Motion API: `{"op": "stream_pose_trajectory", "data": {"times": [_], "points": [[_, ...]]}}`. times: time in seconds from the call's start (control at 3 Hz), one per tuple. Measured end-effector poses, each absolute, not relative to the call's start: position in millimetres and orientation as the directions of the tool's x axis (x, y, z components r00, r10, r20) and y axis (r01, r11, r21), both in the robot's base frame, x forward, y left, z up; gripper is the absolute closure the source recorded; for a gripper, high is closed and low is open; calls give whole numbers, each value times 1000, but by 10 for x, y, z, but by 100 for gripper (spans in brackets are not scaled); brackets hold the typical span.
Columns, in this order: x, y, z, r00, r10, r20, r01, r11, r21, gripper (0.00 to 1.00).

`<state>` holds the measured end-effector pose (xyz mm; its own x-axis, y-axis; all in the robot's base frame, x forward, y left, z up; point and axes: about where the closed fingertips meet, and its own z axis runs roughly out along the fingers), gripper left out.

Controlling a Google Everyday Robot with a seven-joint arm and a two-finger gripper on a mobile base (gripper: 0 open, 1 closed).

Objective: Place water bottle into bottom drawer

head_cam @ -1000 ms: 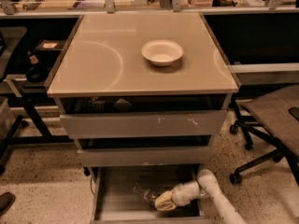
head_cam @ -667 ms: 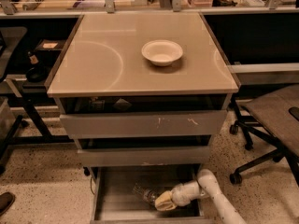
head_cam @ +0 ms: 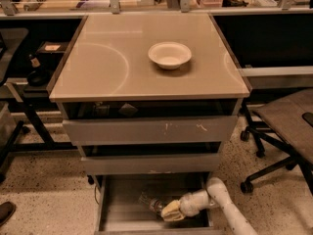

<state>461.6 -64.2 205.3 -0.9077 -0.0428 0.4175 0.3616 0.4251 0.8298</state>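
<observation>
The bottom drawer (head_cam: pixel 122 214) is pulled open under the cabinet, showing its plain grey floor. The water bottle (head_cam: pixel 149 202), clear with glints, lies inside the drawer near its middle, pointing up and left. My gripper (head_cam: pixel 165 210) is on the end of the white arm that reaches in from the lower right. It sits low inside the drawer, right at the bottle's near end, with its pale fingertips against the bottle.
A white round bowl (head_cam: pixel 169 55) stands on the beige cabinet top (head_cam: pixel 107 67). Two grey-fronted drawers (head_cam: pixel 146 130) sit above the open one. An office chair (head_cam: pixel 288 126) stands to the right, a black table frame to the left.
</observation>
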Motion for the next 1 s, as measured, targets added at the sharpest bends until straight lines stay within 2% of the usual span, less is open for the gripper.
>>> {"op": "stream_pose_trajectory", "data": {"times": [0.33,0.67,1.0], "points": [[4616,-642,2053,-908,-43,418,362,425,830,12],[4615,-641,2052,-908,-43,418,362,425,830,0],[4615,-641,2052,-908,-43,418,362,425,830,0]]}}
